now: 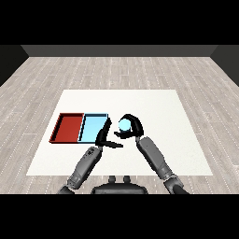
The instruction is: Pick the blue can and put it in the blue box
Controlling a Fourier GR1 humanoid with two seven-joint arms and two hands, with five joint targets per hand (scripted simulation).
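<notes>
Curling round the blue can (124, 125), the right hand (134, 126) sits right of the blue tray (93, 127)

The blue can (124, 125) inside my curled right hand (133, 125) looks smooth and faintly glossy. My hands look matt black, my forearms dull grey. Under them the table (154, 107) is plain matt white; beyond lies grey wood-plank floor (116, 70).

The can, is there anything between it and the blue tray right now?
Yes. The can is held in the right robot hand, right of the blue tray. The left robot hand sits between them, at the tray's right edge, fingers straight. Nothing else visible stands in the way.
</notes>
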